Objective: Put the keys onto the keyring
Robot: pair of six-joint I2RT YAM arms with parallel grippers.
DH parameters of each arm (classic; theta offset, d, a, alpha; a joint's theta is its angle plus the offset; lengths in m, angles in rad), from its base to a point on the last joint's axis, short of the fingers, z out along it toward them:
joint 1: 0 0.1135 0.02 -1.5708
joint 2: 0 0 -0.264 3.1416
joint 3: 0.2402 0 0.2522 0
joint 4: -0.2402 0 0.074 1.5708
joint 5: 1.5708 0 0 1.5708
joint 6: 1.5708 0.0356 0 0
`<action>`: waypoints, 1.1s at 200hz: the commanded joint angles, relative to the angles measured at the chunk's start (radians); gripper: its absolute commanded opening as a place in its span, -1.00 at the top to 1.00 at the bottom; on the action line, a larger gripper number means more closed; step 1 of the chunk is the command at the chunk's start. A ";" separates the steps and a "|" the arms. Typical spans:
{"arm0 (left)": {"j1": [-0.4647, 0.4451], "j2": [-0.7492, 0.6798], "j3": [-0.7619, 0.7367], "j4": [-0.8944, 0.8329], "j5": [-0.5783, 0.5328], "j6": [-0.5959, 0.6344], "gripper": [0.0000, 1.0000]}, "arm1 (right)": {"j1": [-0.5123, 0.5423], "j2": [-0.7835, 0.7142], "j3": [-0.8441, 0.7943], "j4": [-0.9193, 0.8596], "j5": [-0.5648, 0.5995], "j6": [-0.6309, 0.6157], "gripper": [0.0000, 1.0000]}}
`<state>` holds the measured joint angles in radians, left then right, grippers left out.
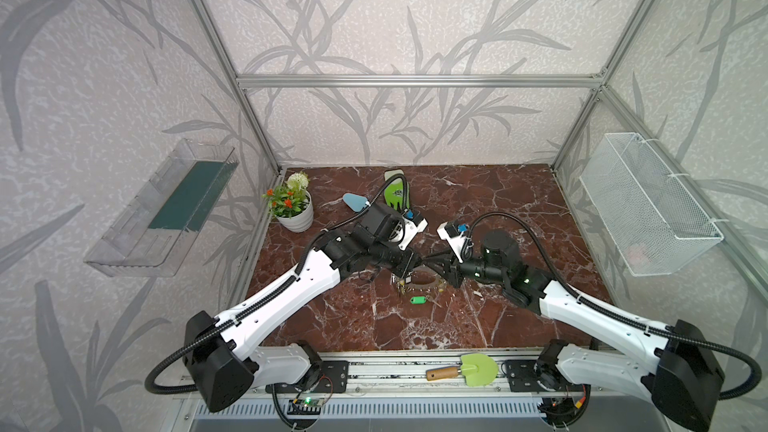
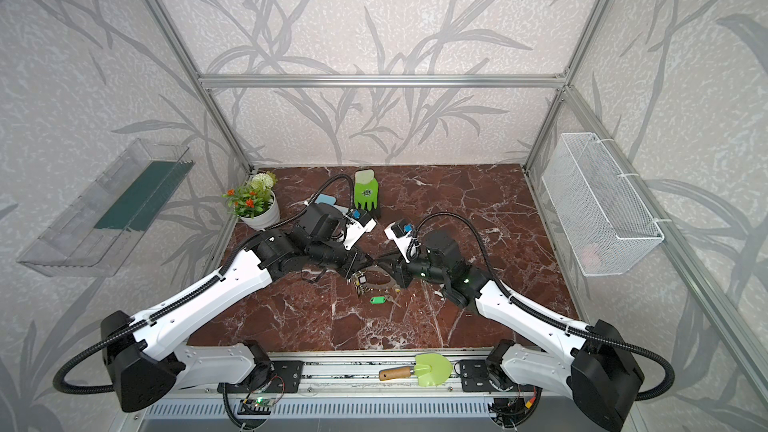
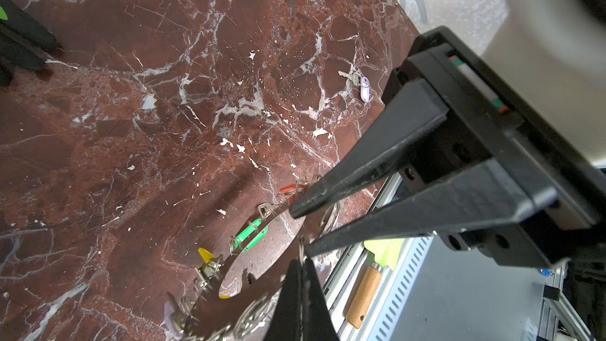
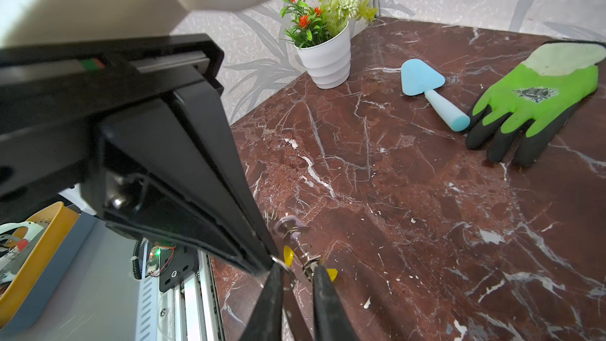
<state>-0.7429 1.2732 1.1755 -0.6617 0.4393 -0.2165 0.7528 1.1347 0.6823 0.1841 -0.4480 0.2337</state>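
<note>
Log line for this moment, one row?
left end effector: shut on wire ring | right end effector: jaws apart at keyring rim | lilac key: loose on table

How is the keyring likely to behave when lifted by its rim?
The keyring looks like flat, shiny metal, so probably stiff and somewhat slippery in a grip. The wire loops on its rim look loose, so they, and any tag on them, would likely swing and rattle.

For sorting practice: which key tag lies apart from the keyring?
The pale tag beside a silver key, alone on the marble; the rest sit at the keyring.
</note>
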 commanded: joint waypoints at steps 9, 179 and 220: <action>0.004 -0.019 0.033 0.030 0.035 0.025 1.00 | 0.008 0.011 0.025 0.031 -0.035 -0.011 0.63; 0.006 -0.023 -0.012 0.066 -0.002 0.000 1.00 | 0.026 -0.052 0.023 -0.095 0.154 -0.019 0.40; 0.007 -0.034 -0.029 0.066 -0.012 -0.005 1.00 | 0.013 -0.188 -0.026 -0.192 0.292 -0.004 0.11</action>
<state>-0.7349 1.2701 1.1572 -0.6331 0.4294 -0.2211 0.7715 1.0248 0.6853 0.0742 -0.2646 0.2234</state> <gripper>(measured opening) 0.047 0.426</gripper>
